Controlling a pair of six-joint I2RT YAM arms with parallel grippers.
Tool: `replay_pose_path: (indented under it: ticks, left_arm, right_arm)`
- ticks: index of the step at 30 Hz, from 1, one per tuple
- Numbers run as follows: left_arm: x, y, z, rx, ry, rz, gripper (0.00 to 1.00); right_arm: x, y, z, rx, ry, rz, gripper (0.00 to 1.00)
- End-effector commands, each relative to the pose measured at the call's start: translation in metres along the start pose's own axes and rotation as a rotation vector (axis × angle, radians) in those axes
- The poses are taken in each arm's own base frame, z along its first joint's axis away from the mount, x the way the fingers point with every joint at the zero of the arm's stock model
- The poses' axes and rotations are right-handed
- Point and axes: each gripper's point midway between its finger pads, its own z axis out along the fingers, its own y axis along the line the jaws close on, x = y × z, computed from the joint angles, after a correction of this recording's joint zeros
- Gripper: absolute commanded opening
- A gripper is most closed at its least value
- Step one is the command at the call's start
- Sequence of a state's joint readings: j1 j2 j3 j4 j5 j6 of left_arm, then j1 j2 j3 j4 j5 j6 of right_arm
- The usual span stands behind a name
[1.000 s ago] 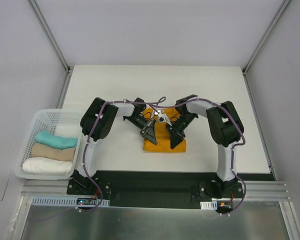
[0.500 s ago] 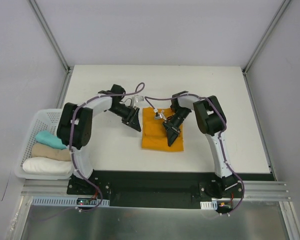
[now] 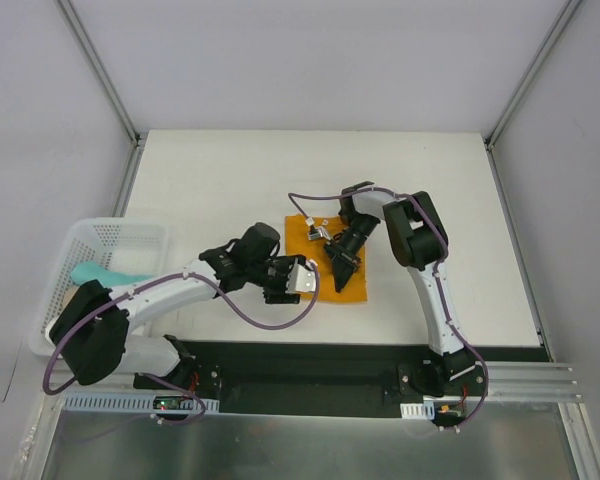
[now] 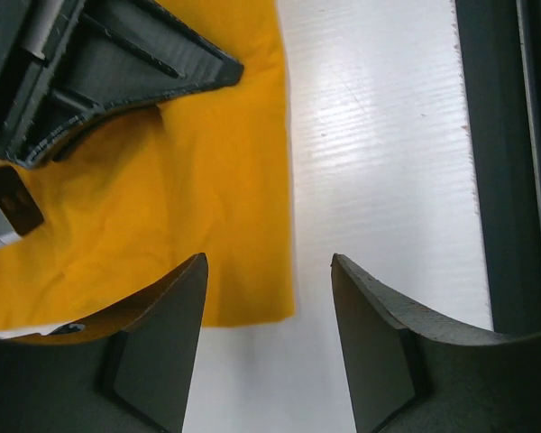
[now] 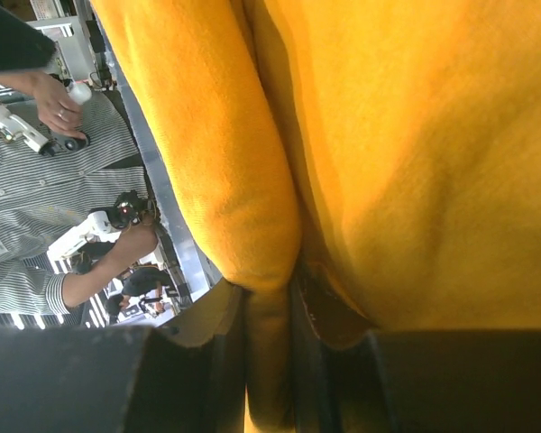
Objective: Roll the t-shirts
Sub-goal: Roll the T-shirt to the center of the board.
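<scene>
Orange t-shirt [image 3: 325, 268]: soft matt cloth of fine knit, gently creased; close up from the right wrist its folded edge looks slightly fuzzy. Desk [image 3: 230, 180]: smooth white board with a low sheen and fine parallel lines. Left gripper [image 4: 269, 263]: fingers [image 4: 158, 352] of matt black plastic. Basket [image 3: 100, 232] at the desk's left edge: white plastic lattice, holding a teal t-shirt [image 3: 90, 272] of matt cloth. Near edge: matt black plate [image 3: 310, 365] and silvery metal rail [image 3: 530, 383].

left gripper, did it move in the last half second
Yes: in the top view the left gripper has come nearer the table's near edge, from beside the orange t-shirt's far left side to its near left corner.
</scene>
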State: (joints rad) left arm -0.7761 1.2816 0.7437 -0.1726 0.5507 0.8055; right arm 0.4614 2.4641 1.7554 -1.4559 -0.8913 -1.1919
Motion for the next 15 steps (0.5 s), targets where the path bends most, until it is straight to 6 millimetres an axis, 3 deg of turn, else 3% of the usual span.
replay_pose_path:
  ticks: [1, 9, 15]
  left_arm:
    - [-0.033, 0.028, 0.02, -0.041, -0.084, 0.181, 0.55]
    - [-0.048, 0.007, 0.068, 0.039, -0.133, 0.231, 0.51]
    - [-0.013, 0.008, 0.091, 0.044, -0.02, 0.216, 0.48]
  right_arm:
    - [0.034, 0.015, -0.002, -0.04, 0.179, 0.13, 0.09]
    - [0.034, 0.015, -0.003, -0.046, 0.185, 0.133, 0.08]
    - [0.034, 0.015, -0.003, -0.051, 0.184, 0.135, 0.08]
